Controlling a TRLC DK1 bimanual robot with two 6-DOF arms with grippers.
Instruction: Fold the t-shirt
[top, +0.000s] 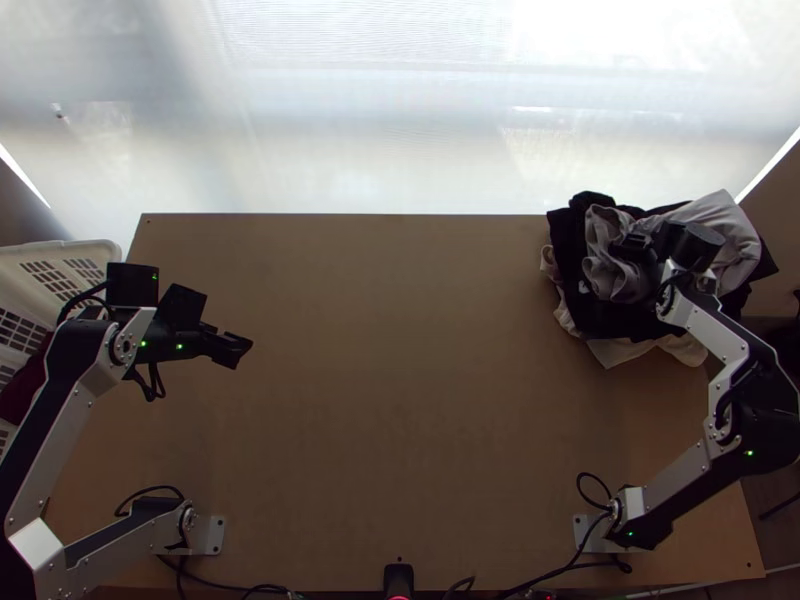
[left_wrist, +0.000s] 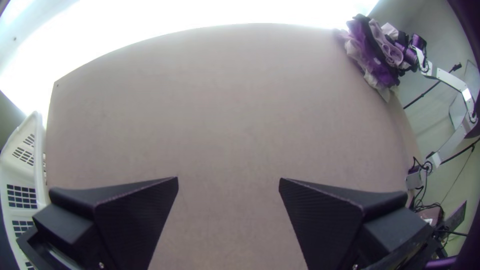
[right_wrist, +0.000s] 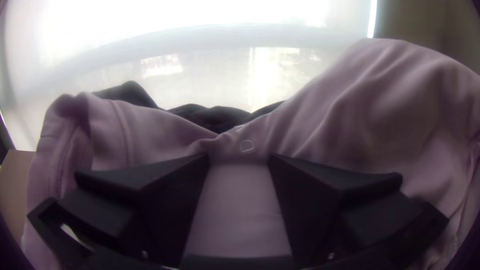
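Note:
In the top view my left gripper (top: 232, 348) is over the table's left part. In the left wrist view this left gripper (left_wrist: 228, 181) stands open, with bare tabletop between its fingers. My right gripper (top: 632, 245) is at the clothes pile (top: 582, 318), bunched at the table's far right corner. Seen from its own wrist, the right gripper (right_wrist: 239, 159) is open over a light grey-mauve garment (right_wrist: 380, 105), which lies rumpled with a small print between the fingertips. Whether that garment is a t-shirt I cannot tell.
Bare wooden tabletop (top: 400, 380) stretches between the arms. A white slatted basket (top: 60, 255) with dark red cloth (top: 22, 390) stands off the left edge. A small black device (top: 398, 578) sits at the near edge, with cables beside it. A bright translucent screen (top: 400, 120) rises behind the table.

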